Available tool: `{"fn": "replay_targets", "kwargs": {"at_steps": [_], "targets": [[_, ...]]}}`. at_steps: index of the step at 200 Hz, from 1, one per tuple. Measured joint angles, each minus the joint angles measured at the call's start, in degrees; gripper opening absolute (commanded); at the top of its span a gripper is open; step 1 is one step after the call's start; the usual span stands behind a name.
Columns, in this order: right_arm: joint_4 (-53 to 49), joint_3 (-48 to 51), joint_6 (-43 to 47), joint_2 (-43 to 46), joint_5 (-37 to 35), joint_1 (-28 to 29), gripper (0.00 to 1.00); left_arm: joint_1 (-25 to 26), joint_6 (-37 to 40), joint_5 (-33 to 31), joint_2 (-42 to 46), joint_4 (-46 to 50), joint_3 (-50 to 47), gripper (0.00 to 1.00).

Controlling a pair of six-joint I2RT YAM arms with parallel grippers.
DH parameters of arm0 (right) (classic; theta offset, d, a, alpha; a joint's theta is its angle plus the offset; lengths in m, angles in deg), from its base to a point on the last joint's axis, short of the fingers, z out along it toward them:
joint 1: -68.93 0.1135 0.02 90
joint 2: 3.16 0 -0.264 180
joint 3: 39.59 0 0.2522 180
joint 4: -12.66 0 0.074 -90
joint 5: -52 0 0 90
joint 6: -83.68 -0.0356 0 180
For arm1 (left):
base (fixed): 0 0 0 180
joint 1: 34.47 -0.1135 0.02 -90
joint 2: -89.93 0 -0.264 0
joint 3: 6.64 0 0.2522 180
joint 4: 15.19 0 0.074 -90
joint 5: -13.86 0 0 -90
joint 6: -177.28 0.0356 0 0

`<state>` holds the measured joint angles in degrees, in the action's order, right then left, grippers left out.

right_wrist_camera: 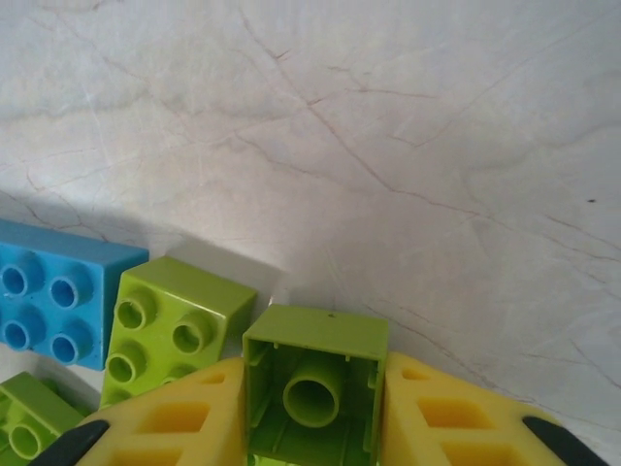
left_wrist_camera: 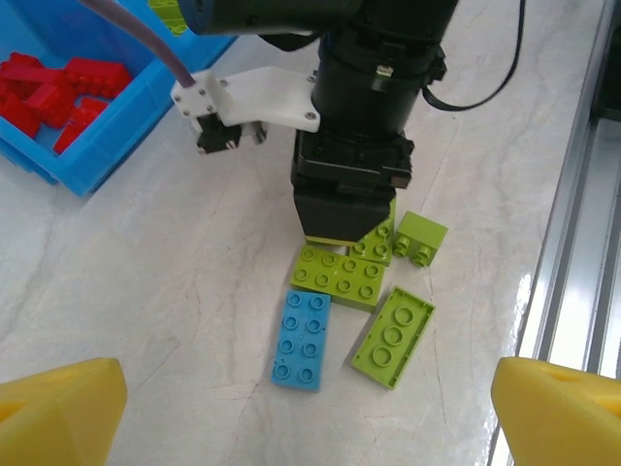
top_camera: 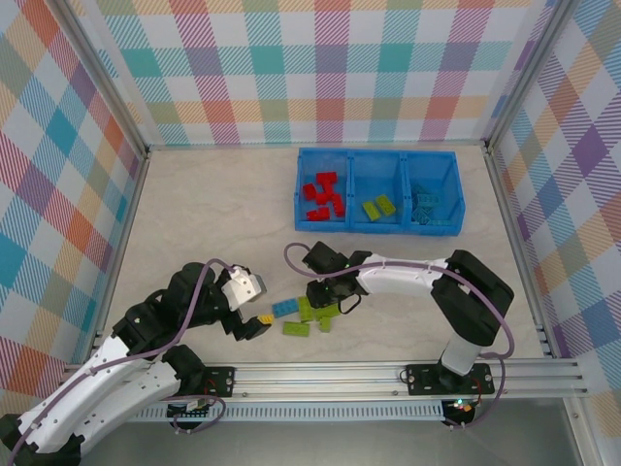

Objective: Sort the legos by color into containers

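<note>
Left hand [left_wrist_camera: 310,416]: yellow-tipped, spread wide, empty, farthest from the tray [top_camera: 378,225]. Loose legos [left_wrist_camera: 340,277], glossy studded lime plus one light blue, lie on the marbled bench [left_wrist_camera: 175,320] short of the tray. Right hand [right_wrist_camera: 312,427] clamps a lime brick [right_wrist_camera: 315,364]; its wrist view shows the hollow underside. Tray compartments: red, lime, blue.

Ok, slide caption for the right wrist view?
Right gripper pinching a lime green brick, underside toward camera, beside another green brick and a blue brick.
</note>
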<state>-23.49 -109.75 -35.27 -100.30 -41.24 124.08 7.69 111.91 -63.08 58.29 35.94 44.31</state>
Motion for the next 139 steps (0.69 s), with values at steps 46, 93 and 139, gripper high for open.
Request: {"fn": "replay_targets", "kwargs": {"at_steps": [46,93,139], "targets": [[-0.76,0.85,0.35,9.35,-1.33,-4.7,0.33,0.0,0.57,1.84,0.44,-0.02,-0.31,0.99],[0.31,-1.38,5.33,16.35,-4.57,-19.54,0.33,0.0,0.59,3.87,3.37,-1.53,-1.22,1.0],[3.85,-12.94,10.82,7.5,-5.53,-33.44,0.33,0.0,0.55,3.8,4.07,-1.77,-1.51,1.0]]}}
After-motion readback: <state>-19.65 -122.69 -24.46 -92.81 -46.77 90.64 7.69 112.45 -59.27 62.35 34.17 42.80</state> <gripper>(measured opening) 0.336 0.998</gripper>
